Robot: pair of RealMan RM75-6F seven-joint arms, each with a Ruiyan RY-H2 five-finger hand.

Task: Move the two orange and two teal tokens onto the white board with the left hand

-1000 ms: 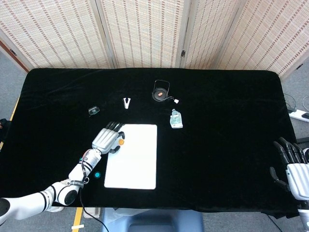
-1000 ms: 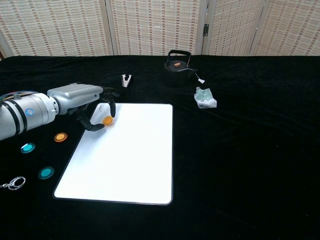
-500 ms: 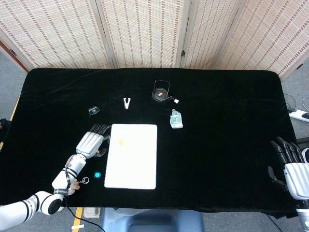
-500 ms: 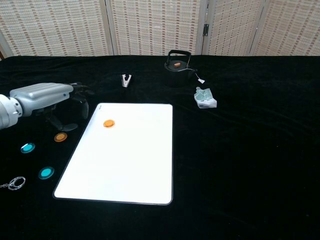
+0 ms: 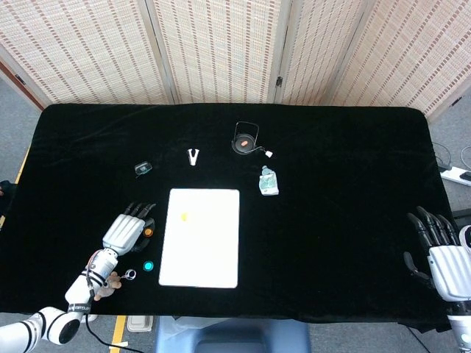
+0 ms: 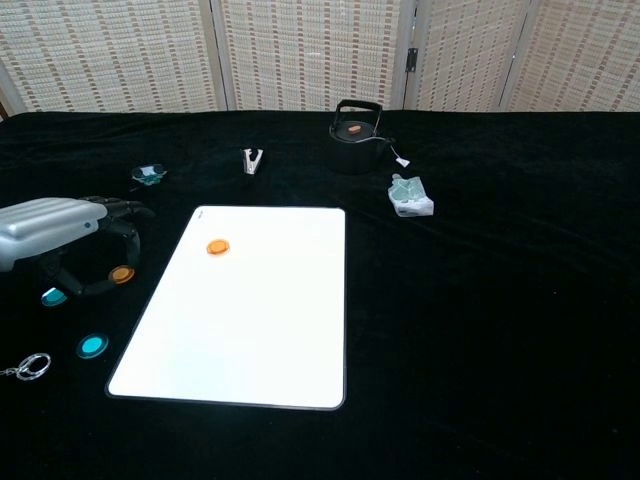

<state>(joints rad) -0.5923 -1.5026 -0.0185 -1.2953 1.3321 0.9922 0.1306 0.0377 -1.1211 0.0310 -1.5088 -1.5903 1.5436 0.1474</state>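
The white board [image 6: 245, 300] lay flat on the black-covered desk [image 6: 500, 300], and everything else is placed from it. One orange token [image 6: 217, 246] sat on the board, near its far left corner. The second orange token [image 6: 122, 274] lay on the cloth just off the board's left edge. Further left of the board was a teal token [image 6: 53, 296], partly hidden by the hand, and another teal token [image 6: 92, 346] lay off the board's left edge toward its near corner.

The left hand [image 6: 60, 235] hung over the cloth left of the board, palm down, with its fingers [image 6: 125, 235] curled down around the second orange token; whether they touched it cannot be told, and nothing was held.

The right hand [image 5: 438, 254] was well off to the board's right, at the desk's edge, fingers spread and holding nothing.

A key ring [image 6: 30, 366] lay left of the board's near corner. Beyond the board's far edge stood a small clip [image 6: 252, 160], a black kettle [image 6: 355, 125] and a pale green packet [image 6: 410, 195]; a small clear item [image 6: 148, 174] lay beyond the far left corner.
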